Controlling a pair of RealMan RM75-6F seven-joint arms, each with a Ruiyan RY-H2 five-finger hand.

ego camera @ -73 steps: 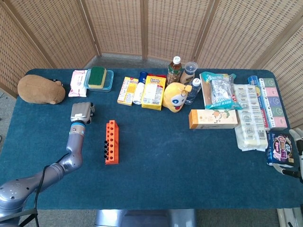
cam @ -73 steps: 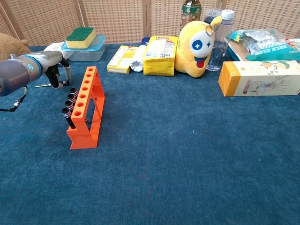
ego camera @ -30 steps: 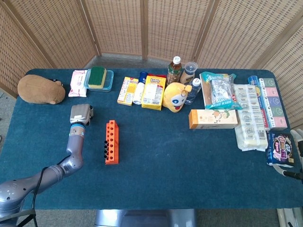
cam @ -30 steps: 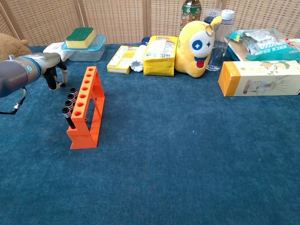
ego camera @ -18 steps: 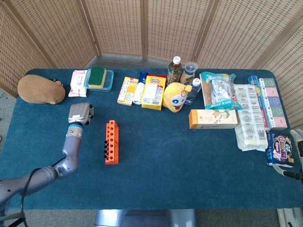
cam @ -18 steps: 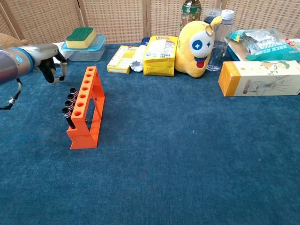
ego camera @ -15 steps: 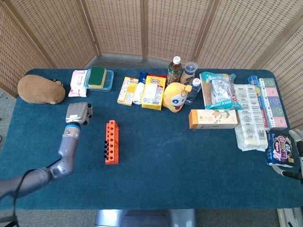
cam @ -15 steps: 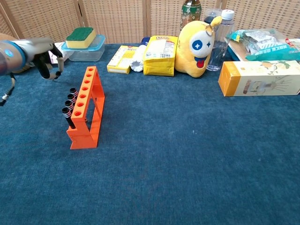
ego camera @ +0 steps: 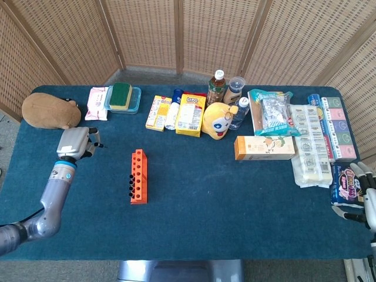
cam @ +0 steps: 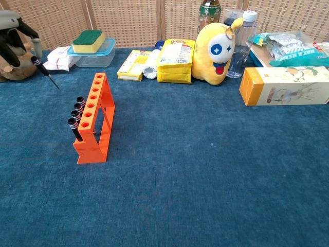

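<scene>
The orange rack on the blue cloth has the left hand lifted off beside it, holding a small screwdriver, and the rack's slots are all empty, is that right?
Not quite: the orange rack is not empty. The chest view shows black-handled drivers seated in several slots. The left hand does hold a small screwdriver off to the rack's side.

**Left hand raised and pinching, right hand at the table edge**

The left arm reaches up from seven o'clock in the head view, forearm pointing toward twelve. Its left hand (ego camera: 73, 143) is lifted, fingers (cam: 11, 38) curled around a thin screwdriver (cam: 45, 71) whose tip points toward four o'clock. The right hand (ego camera: 367, 197) shows at four o'clock, fingers spread, holding nothing.
</scene>
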